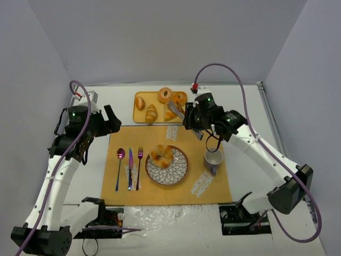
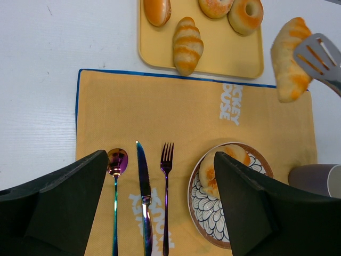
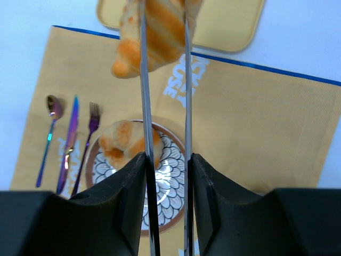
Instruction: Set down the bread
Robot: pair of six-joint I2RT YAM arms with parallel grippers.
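Squeezes tongs (image 3: pixel 143 96) between nearly closed right gripper (image 3: pixel 166 160) fingers. Pinches bread (image 3: pixel 152 37) at tong tips, aloft over mat's (image 3: pixel 256 122) far edge, near tray (image 3: pixel 234 26). Carry level to plate (image 1: pixel 181 169), lower onto bare pattern beside roll (image 1: pixel 161 156) already there, and ease squeeze only once resting. Steer clear of mug (image 1: pixel 213 160). Leaves left gripper (image 2: pixel 160 160) gaping, empty, above cutlery (image 2: pixel 144 197).
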